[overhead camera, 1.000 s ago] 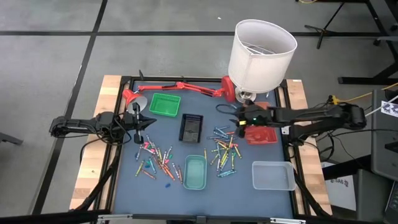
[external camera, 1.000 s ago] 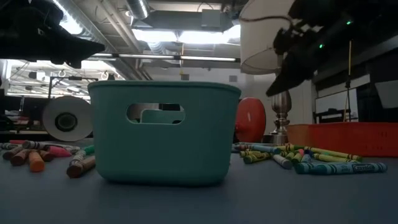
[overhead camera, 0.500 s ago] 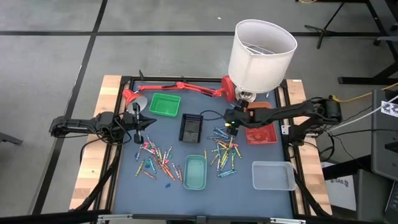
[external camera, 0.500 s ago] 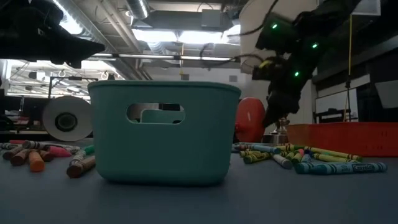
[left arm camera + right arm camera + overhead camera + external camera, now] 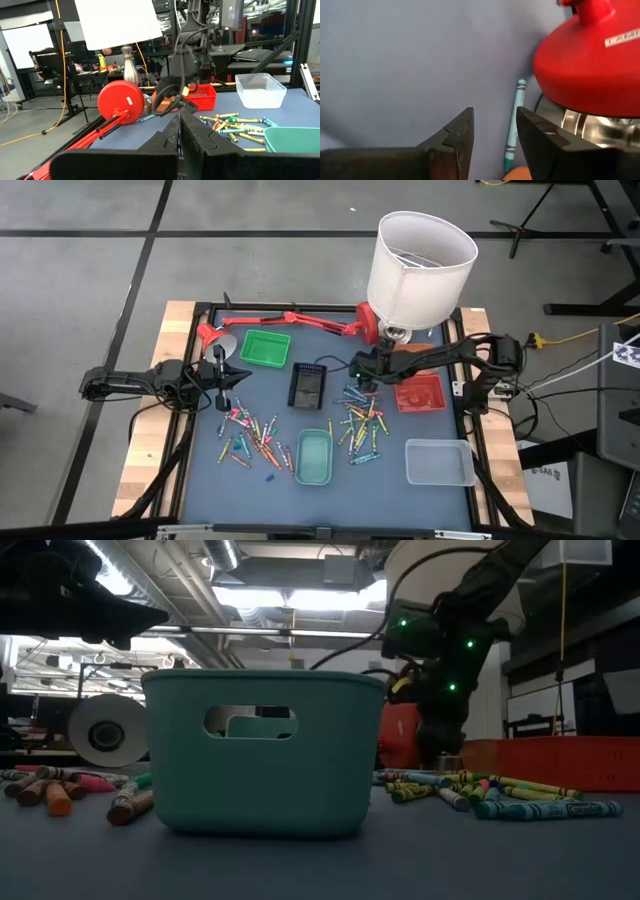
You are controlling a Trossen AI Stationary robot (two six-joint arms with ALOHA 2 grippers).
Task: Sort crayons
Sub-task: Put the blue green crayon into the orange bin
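Crayons lie loose on the blue mat in two heaps, one at the left (image 5: 250, 435) and one at the right (image 5: 362, 420). My right gripper (image 5: 358, 370) (image 5: 494, 111) hangs open above the mat, tipped down, between the black tray (image 5: 307, 383) and the red lamp's base (image 5: 370, 326). It holds nothing. A single teal crayon (image 5: 513, 127) lies flat on the mat just beyond its fingers, beside the lamp base (image 5: 590, 60). My left gripper (image 5: 238, 376) (image 5: 179, 125) waits shut at the table's left edge, pointing level.
A green tray (image 5: 265, 347) stands at the far left, a teal tray (image 5: 313, 457) at the near middle, a red tray (image 5: 418, 393) at the right and a clear tray (image 5: 440, 462) at the near right. A white lampshade (image 5: 420, 255) towers over the far right corner.
My right gripper has swung from above the red tray toward the table's left, sinking and tipping its fingers downward, and now hangs near the lamp base. It has stayed open. The crayons and trays have not moved.
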